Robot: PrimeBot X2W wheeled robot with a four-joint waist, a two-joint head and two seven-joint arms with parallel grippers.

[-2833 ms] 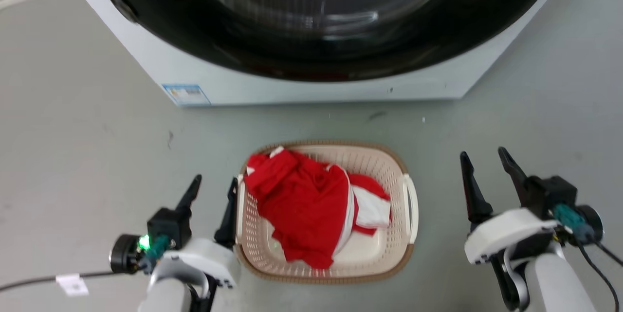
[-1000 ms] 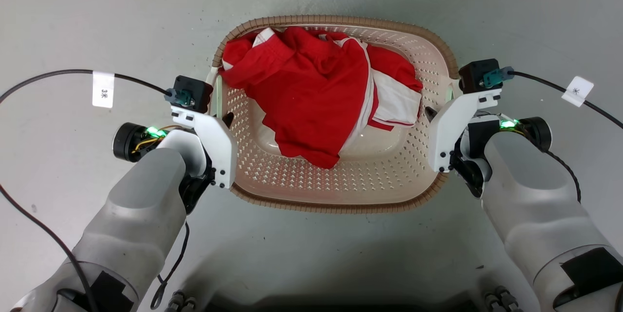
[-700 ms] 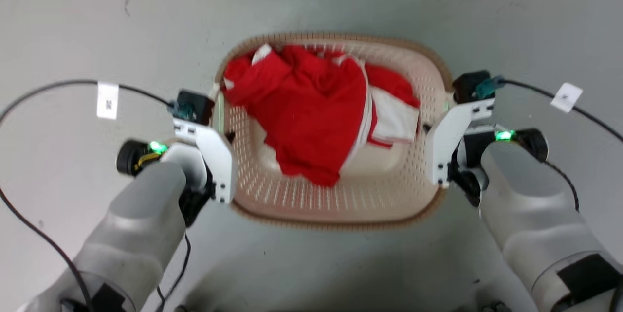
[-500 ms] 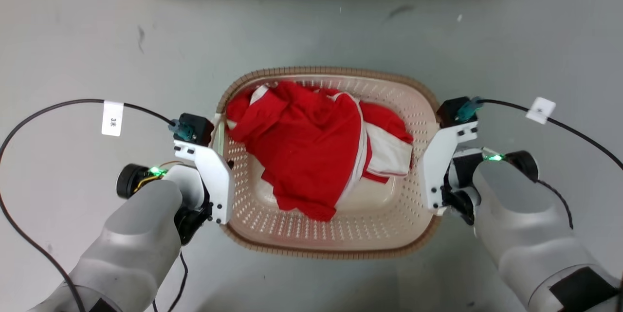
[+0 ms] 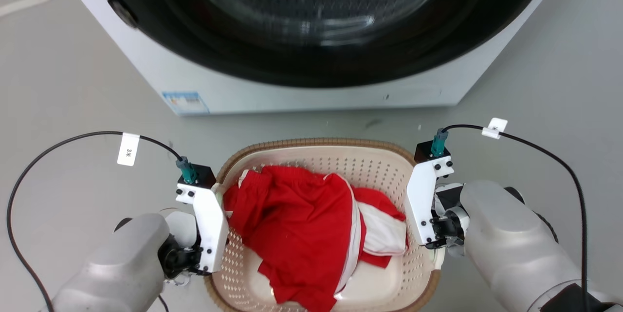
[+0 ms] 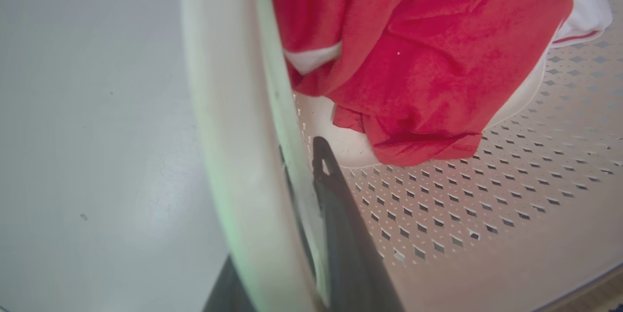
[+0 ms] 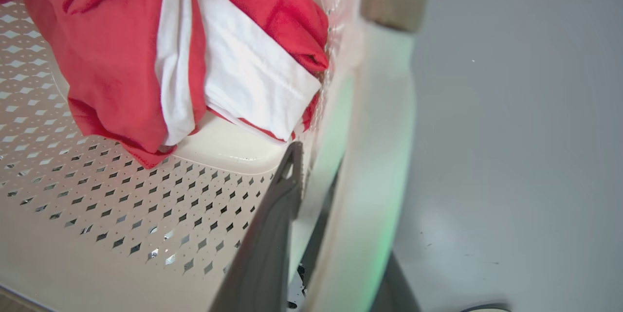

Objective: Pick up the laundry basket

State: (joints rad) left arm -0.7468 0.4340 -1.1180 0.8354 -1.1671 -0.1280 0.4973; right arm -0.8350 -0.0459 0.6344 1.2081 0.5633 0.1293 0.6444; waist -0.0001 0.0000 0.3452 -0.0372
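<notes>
Two pairs of jaws are clamped on the side handles (image 6: 229, 107) of the laundry basket (image 5: 311, 142), now lifted off the floor (image 5: 73, 107) before the washer (image 5: 219, 85), so the pick-up is judged nearly complete.

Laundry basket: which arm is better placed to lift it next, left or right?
Neither alone, I'd say: it takes both. The left gripper has a finger each side of the left handle, the right gripper likewise on the right handle, so the laundry basket should rise level.
</notes>
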